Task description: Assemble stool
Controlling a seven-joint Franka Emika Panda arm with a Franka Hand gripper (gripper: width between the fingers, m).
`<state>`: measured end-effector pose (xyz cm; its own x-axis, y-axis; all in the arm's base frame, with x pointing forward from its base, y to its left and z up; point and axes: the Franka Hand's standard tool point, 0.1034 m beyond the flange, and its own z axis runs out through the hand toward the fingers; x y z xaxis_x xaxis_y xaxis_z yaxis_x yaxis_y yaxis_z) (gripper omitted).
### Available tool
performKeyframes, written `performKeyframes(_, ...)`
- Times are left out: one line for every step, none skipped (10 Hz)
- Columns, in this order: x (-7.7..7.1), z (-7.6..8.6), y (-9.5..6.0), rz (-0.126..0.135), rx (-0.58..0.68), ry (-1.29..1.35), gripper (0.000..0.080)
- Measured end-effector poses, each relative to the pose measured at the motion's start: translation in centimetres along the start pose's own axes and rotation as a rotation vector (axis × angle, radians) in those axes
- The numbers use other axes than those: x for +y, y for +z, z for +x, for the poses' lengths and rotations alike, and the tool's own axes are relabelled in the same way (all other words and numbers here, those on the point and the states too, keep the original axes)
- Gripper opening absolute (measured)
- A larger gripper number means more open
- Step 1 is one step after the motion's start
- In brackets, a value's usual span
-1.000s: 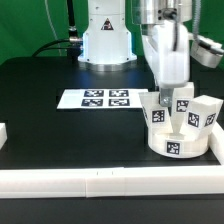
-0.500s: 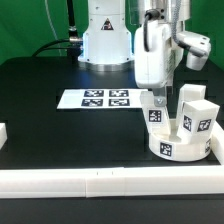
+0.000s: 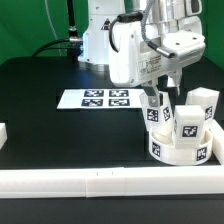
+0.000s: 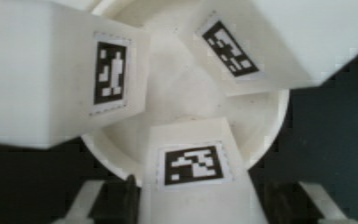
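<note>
The round white stool seat lies on the black table at the exterior view's right, with three white tagged legs standing on it. My gripper reaches down over the leg nearest the exterior view's left and is shut on it. The two other legs stand free. In the wrist view the held leg fills the gap between my fingers, my gripper closing on its sides. The seat and the other two legs lie beyond it.
The marker board lies flat to the exterior view's left of the stool. A long white rail runs along the front edge, close to the seat. A small white block sits at the far left. The robot base stands behind.
My wrist has turned while staying on the leg. The seat and its free legs have turned with it.
</note>
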<state>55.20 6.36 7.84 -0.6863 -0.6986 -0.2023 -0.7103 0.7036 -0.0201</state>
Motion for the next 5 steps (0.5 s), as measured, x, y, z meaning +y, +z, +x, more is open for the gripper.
performKeyframes(0.12,-0.05,0.01,0.01,-0.014,0.035,0.0337)
performKeyframes(0.22,-0.16,0.01,0.019,-0.022,0.05,0.0337)
performKeyframes(0.37,-0.26,0.03,0.018,-0.027,0.065,0.0337)
performKeyframes(0.45,-0.31,0.04,0.017,-0.031,0.073,0.0337)
performKeyframes(0.46,-0.31,0.04,0.017,-0.034,0.083,0.0337)
